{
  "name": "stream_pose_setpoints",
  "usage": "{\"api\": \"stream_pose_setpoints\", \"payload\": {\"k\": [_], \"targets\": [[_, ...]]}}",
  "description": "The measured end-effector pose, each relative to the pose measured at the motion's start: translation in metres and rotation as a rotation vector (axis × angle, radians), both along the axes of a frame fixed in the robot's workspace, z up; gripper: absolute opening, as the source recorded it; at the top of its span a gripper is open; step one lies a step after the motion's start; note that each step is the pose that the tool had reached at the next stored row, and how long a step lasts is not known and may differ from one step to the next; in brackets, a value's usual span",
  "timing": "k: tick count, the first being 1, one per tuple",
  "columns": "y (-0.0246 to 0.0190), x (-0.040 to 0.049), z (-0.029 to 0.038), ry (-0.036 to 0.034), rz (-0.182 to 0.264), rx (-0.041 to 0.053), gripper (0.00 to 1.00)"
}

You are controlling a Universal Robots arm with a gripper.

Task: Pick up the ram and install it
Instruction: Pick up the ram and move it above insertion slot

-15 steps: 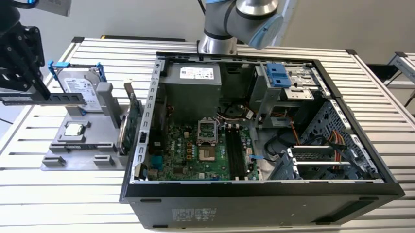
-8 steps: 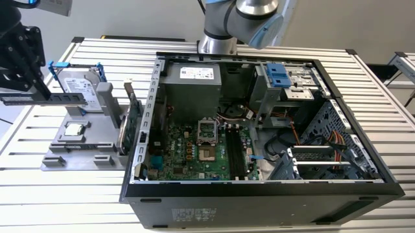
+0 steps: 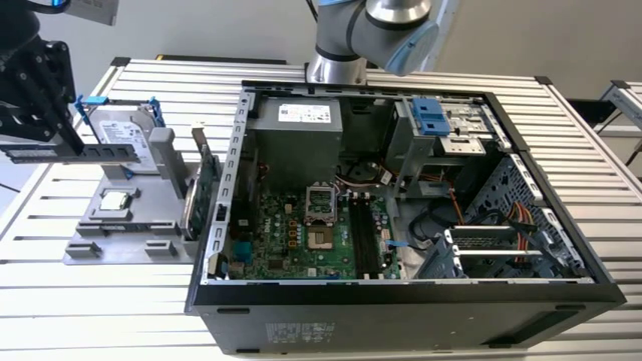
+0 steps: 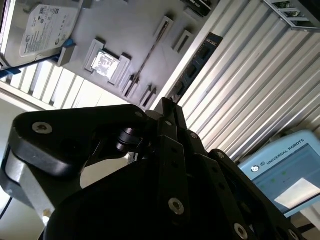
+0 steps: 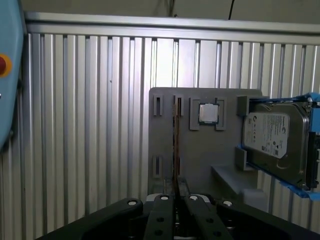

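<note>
In the exterior view the ram [image 3: 110,151], a long thin green stick, hangs level above the grey parts holder [image 3: 120,244] at that view's left. My black gripper [image 3: 72,145] is shut on it from above. In the first wrist view the ram [image 5: 176,145] appears edge-on as a thin line running out from between my fingers [image 5: 164,202], over the holder [image 5: 200,160]. The open computer case [image 3: 401,293] lies to the exterior view's right, with the motherboard's long black memory slots [image 3: 363,241] exposed.
The holder also carries a silver hard drive with blue clips [image 3: 125,135] [image 5: 275,140], a processor chip [image 3: 116,200] [image 5: 208,113] and an upright green expansion card [image 3: 207,188] beside the case wall. The arm's base [image 3: 371,30] stands behind the case. Everything rests on a slatted aluminium table [image 3: 101,301].
</note>
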State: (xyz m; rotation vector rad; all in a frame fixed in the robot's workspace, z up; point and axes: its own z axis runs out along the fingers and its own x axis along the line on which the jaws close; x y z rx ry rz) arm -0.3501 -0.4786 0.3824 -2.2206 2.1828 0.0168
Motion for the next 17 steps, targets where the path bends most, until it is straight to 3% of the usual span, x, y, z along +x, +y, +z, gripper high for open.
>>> {"api": "stream_pose_setpoints", "payload": {"k": [17], "targets": [[0.0000, 0.0140, 0.0001, 0.0001, 0.000, -0.0001, 0.00]]}}
